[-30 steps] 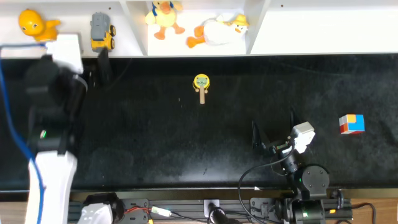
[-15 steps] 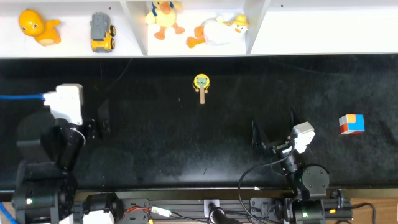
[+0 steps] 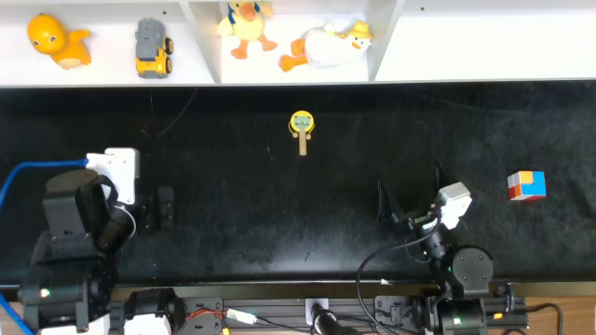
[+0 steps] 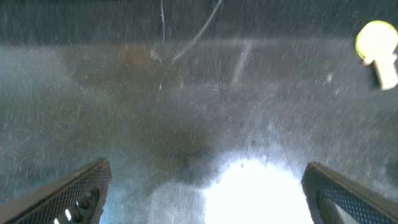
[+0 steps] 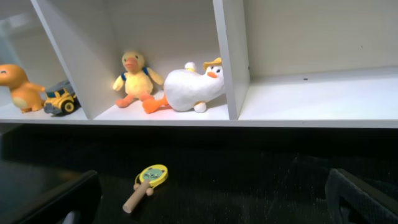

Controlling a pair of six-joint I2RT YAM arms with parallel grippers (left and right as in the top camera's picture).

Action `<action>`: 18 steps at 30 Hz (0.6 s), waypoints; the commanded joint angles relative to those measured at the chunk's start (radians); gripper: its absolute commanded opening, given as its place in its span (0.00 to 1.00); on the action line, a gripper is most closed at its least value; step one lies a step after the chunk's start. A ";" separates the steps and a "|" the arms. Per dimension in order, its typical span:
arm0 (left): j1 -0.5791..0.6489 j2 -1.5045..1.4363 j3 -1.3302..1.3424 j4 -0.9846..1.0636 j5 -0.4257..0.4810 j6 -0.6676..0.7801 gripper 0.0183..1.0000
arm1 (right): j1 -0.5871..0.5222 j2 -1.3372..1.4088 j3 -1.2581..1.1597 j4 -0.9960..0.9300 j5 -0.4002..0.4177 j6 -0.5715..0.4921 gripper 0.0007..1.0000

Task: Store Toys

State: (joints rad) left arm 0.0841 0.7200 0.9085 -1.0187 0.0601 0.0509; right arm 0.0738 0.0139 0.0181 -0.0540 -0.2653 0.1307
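Note:
A yellow paddle toy (image 3: 301, 128) lies on the black mat in front of the shelf; it also shows as the paddle toy (image 4: 378, 50) and the paddle toy (image 5: 146, 183). A colour cube (image 3: 526, 185) sits at the far right of the mat. My left gripper (image 3: 156, 209) hangs open and empty low at the left, well away from both toys; its fingers stand wide apart in its own wrist view, left gripper (image 4: 205, 202). My right gripper (image 3: 410, 193) is open and empty near the front right, facing the shelf, right gripper (image 5: 211, 208).
The white shelf (image 3: 391, 73) runs along the back. Its left bay holds an orange duck (image 3: 56, 37) and a yellow truck (image 3: 153, 46); the middle bay holds a plush duck (image 3: 246, 23) and a white goose (image 3: 331, 45). The right bay is bare.
My left arm has pulled back from the shelf's left bay toward its base at the lower left. The truck stays on the shelf. The right arm has not moved.

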 commanded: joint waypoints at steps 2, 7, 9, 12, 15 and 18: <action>-0.012 -0.072 -0.064 0.108 0.040 -0.007 1.00 | 0.006 -0.010 -0.014 0.002 -0.006 0.004 1.00; -0.012 -0.187 -0.275 0.370 0.011 -0.036 1.00 | 0.006 -0.010 -0.014 0.002 -0.006 0.004 1.00; -0.012 -0.245 -0.384 0.492 0.004 -0.082 1.00 | 0.006 -0.010 -0.014 0.002 -0.006 0.004 0.99; -0.012 -0.344 -0.535 0.650 0.001 -0.135 1.00 | 0.006 -0.010 -0.014 0.002 -0.006 0.004 0.99; -0.012 -0.443 -0.656 0.755 -0.022 -0.200 1.00 | 0.006 -0.010 -0.014 0.002 -0.006 0.004 1.00; -0.012 -0.517 -0.737 0.822 -0.055 -0.238 1.00 | 0.006 -0.010 -0.014 0.002 -0.006 0.004 1.00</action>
State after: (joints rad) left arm 0.0780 0.2577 0.2203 -0.2295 0.0471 -0.1062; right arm 0.0738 0.0139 0.0181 -0.0536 -0.2653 0.1307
